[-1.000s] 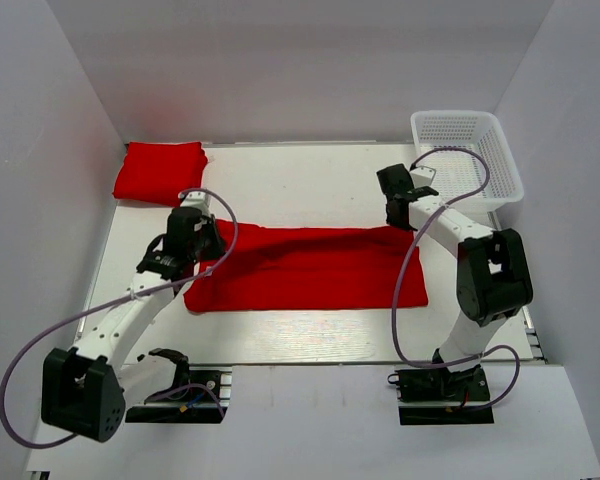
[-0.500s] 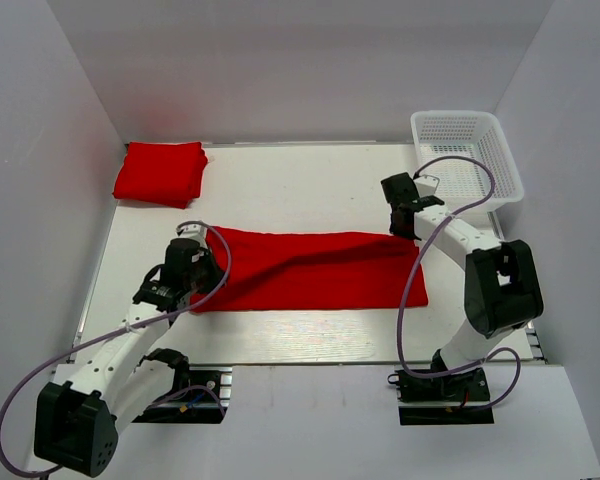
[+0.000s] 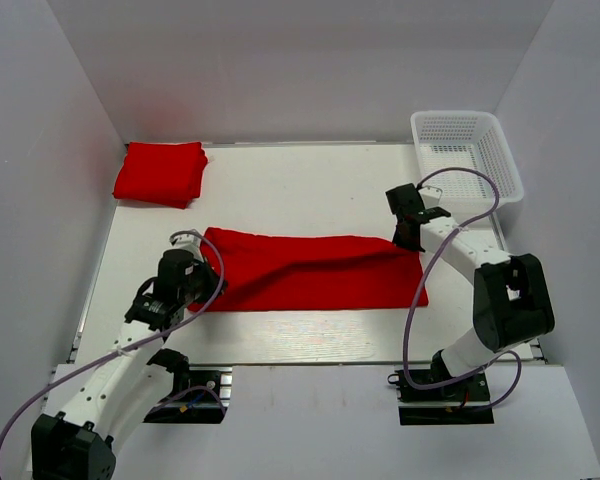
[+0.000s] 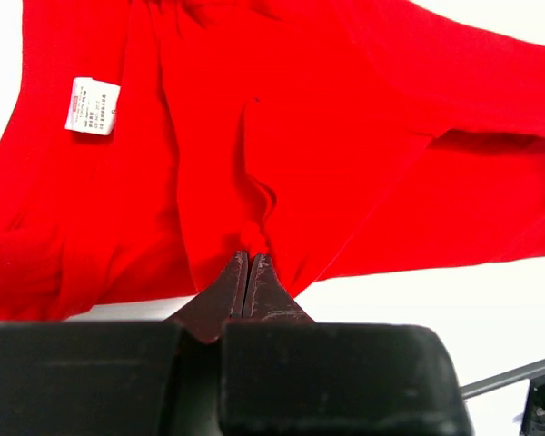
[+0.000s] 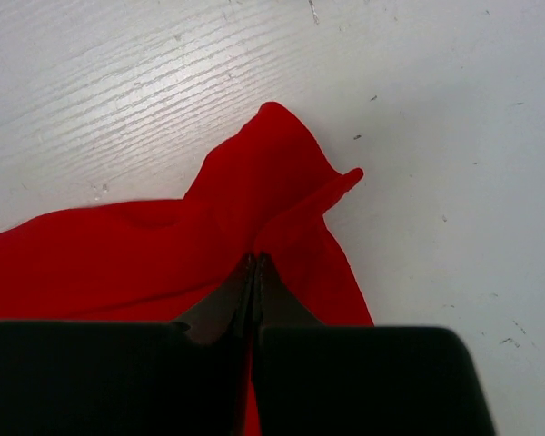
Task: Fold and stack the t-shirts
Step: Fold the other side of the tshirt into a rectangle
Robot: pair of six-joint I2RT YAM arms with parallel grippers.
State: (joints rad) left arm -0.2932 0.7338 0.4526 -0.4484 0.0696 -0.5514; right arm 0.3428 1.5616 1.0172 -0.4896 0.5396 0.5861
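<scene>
Right end effector [image 5: 254, 265] pinching red t-shirt [image 5: 163, 250] corner on white table [image 5: 418, 118].

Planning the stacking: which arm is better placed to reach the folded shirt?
Left, probably: left gripper pinches the spread shirt nearer the folded shirt; right gripper holds its end by the basket.

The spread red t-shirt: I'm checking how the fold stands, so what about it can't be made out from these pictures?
- Top view: the left arm hides the t-shirt's left end and the grip there.
- Left wrist view: the neck label's print is too small to read, and the frame's top edge cuts the cloth.
- Right wrist view: the right hand covers the cloth beneath it.
- Top view: layers in the folded t-shirt pile cannot be counted.
</scene>
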